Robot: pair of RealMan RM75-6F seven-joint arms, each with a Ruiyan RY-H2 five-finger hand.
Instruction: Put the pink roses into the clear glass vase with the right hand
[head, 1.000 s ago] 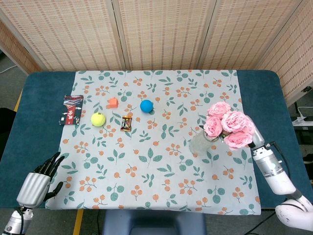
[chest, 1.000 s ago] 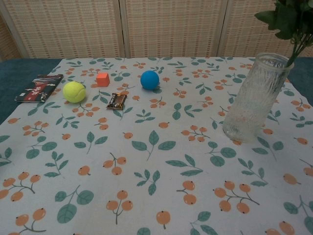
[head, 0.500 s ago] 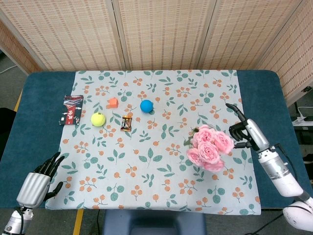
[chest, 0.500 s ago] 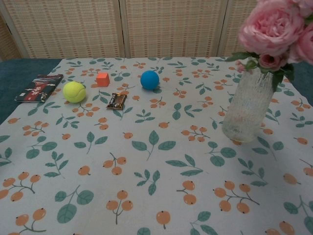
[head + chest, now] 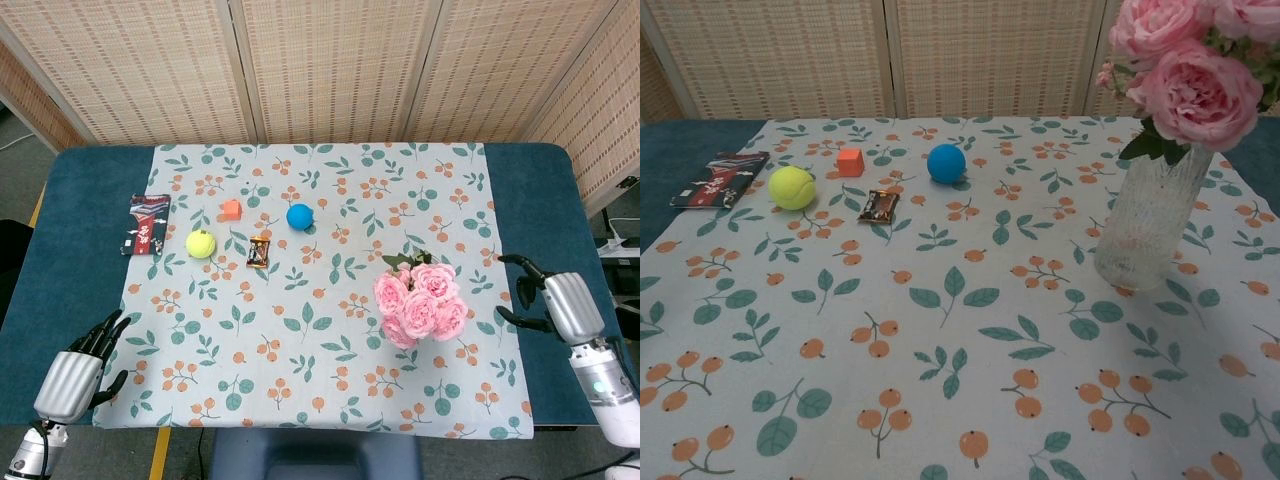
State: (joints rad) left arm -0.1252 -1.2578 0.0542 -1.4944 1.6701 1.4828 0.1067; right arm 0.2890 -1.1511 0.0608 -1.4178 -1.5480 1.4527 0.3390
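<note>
The roses (image 5: 420, 304) are seen standing in the vase (image 5: 1152, 221), blooms bunched above the rim and stems dropped down inside the glass, so the long axis of the bunch is close to upright, with a slight lean that cannot be judged exactly. In the head view the vase itself is almost wholly hidden under the blooms. The vase is placed on the cloth (image 5: 300, 340) toward its right edge, nearer the front edge of the table (image 5: 70, 240) than the back.

The right hand (image 5: 556, 302) is held over the blue table top just beyond the cloth's right edge, at about the same depth as the roses. Its fingers (image 5: 525, 292) are spread and curled loosely toward the bunch, with nothing between them; a clear gap is seen between fingertips and petals, so the flowers are not touched. The roses thus lie to the left of this hand, along the line the fingers point.

The left hand (image 5: 75, 375) is held near the table's front left corner, well apart from the vase, fingers extended and holding nothing. The right hand is by far the nearer one.

The placing is judged to be done, since the bunch is carried by the vase alone. What remains is judged to be a withdrawal away from the blooms, so that the vase is not knocked
</note>
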